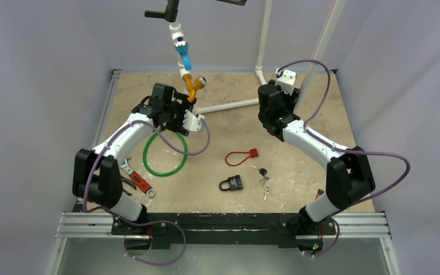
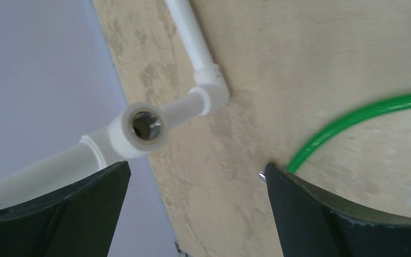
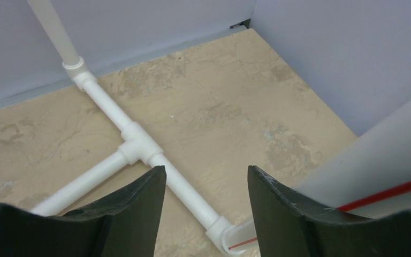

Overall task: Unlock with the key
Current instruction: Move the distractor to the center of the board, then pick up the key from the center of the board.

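A black padlock (image 1: 231, 184) lies shut on the tan table in the top view, near the front middle. A small bunch of keys (image 1: 263, 177) lies just to its right. Neither shows in the wrist views. My left gripper (image 1: 188, 119) is far back left of them, open and empty; in the left wrist view (image 2: 197, 168) its jaws stand wide apart near white piping. My right gripper (image 1: 270, 112) is at the back, right of centre, open and empty; in the right wrist view (image 3: 206, 171) its jaws stand apart above a white pipe.
A red cable lock (image 1: 242, 156) lies behind the padlock. A green cable loop (image 1: 165, 152) lies left of centre, also in the left wrist view (image 2: 353, 120). White PVC piping (image 1: 229, 105) crosses the back (image 3: 139, 147). A red-handled tool (image 1: 140, 182) lies front left.
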`<action>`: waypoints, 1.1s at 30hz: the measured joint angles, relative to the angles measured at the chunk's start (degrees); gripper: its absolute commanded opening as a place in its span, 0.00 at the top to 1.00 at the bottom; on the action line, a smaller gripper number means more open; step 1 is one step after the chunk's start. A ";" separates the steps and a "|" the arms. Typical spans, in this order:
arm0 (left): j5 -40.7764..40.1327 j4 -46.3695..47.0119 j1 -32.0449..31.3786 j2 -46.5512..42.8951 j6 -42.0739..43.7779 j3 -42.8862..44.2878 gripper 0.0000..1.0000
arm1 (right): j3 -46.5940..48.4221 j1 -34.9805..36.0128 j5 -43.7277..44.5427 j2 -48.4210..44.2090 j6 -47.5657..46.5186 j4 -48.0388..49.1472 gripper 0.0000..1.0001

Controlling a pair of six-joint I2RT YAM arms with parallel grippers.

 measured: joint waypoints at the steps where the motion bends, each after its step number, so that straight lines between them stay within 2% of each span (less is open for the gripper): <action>1: -0.39 -2.32 -0.35 -1.55 -0.09 -0.59 0.00 | 0.33 -0.04 -0.85 0.02 0.35 -0.72 0.36; 4: -0.85 -10.73 -2.62 -7.82 -0.72 -3.19 0.00 | 0.48 -0.09 -4.61 -1.14 0.87 -2.84 0.30; 8: 0.07 -23.23 -7.37 -18.21 -2.91 -6.56 0.00 | 0.61 1.84 -8.70 -4.44 1.42 -6.73 0.27; 14: 1.66 -35.15 -11.04 -25.88 -12.61 -6.80 0.00 | 0.35 10.67 -15.13 -6.51 4.46 -12.20 0.25; 19: 1.97 -40.11 -11.41 -25.66 -24.26 -6.45 0.00 | -6.62 11.08 -22.14 -8.24 10.62 -17.29 0.26; 23: 2.16 -42.97 -11.47 -25.64 -32.59 -4.52 0.01 | -15.37 11.39 -26.80 -12.85 16.79 -22.93 0.30; 28: 1.99 -43.23 -11.85 -25.81 -39.56 -3.93 0.02 | -24.13 12.26 -31.54 -19.65 24.37 -27.93 0.32; 33: 1.70 -43.04 -12.00 -25.24 -44.98 -3.91 0.03 | -28.74 12.35 -35.67 -19.91 29.11 -27.98 0.33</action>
